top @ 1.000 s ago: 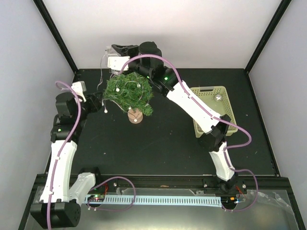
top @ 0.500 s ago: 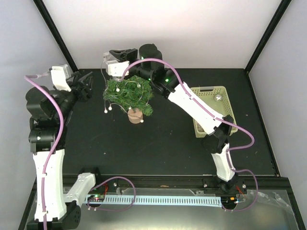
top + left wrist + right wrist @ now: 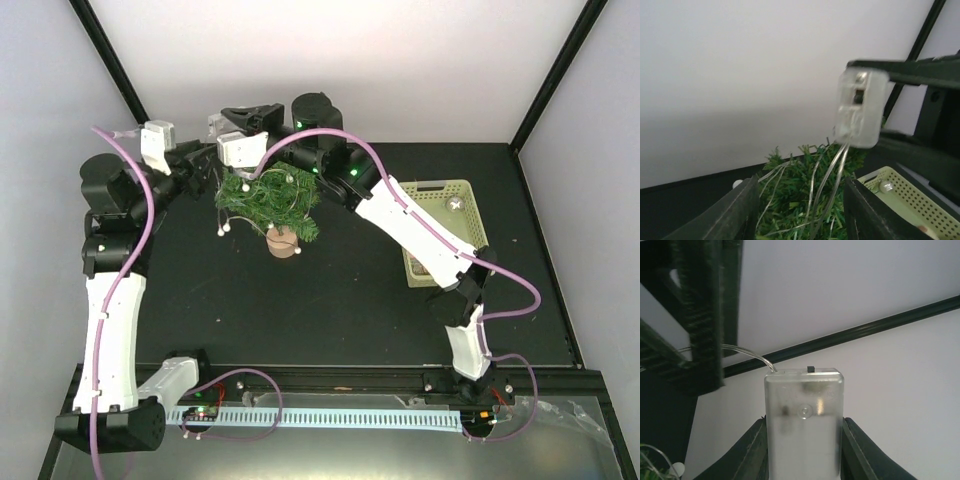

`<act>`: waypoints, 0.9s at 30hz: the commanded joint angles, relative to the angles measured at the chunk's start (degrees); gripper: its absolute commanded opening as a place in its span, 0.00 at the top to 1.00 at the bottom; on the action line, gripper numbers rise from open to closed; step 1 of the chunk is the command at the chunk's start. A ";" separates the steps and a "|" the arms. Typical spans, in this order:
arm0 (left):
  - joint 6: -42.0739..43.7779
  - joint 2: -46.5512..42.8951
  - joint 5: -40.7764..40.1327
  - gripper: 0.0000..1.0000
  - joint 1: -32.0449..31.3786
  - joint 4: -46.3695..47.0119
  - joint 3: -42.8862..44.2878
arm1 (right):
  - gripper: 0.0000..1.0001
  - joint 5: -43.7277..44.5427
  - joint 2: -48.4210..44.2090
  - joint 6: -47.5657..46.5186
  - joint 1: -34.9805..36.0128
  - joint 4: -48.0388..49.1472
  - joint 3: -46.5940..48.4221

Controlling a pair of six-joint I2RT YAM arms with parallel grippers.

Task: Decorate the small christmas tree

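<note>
Moved: L arm has swung in from the counter's [image 3: 340, 290] left side since half a sec ago; left hand [image 3: 800, 182] now sits near the right hand [image 3: 804, 436], by the top of the small christmas tree [image 3: 268, 195]. R arm & tree abt where they were.
Left hand: fingers [image 3: 740, 212] apart, light string's wires betw them; pointed twd the battery box, not touching it.
Right hand: clamped on the battery box [image 3: 804, 420], a clear plastic case w/ small black switch on its top edge; held up above the tree's far-left side.
Tree spot: far part of counter, left of centre; wood disc base [image 3: 283, 243] shows on the near side.
Light string: thin silvery wires [image 3: 815, 185] run from the box down into the needles; white beads sit among the branches, and a couple of beads [image 3: 222, 228] dangle off the tree's left side.
Basket: pale lattice basket [image 3: 440, 186] at R side of counter, well apart from tree; silver bauble [image 3: 457, 203] inside, at the far end.
</note>
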 commanded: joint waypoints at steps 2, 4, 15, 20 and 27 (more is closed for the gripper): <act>-0.54 -0.42 5.99 0.62 0.22 8.55 -2.28 | 0.72 -0.14 -2.44 -0.66 0.61 -0.67 -1.44; -1.02 -0.78 7.16 0.83 0.26 10.41 -3.52 | 0.72 -0.06 -2.48 -0.58 0.61 -0.80 -1.58; -7.93 0.05 -4.68 0.98 6.60 -1.58 -0.08 | 0.42 2.18 -8.05 4.46 0.61 -4.01 -8.30; -12.49 -2.77 -6.18 0.99 7.18 -2.42 -5.88 | 0.30 1.49 -16.09 8.33 0.61 -1.78 -19.25; -11.52 -4.25 -15.29 0.99 10.60 -6.06 -8.44 | 0.20 -1.99 -26.68 13.67 0.53 2.84 -32.86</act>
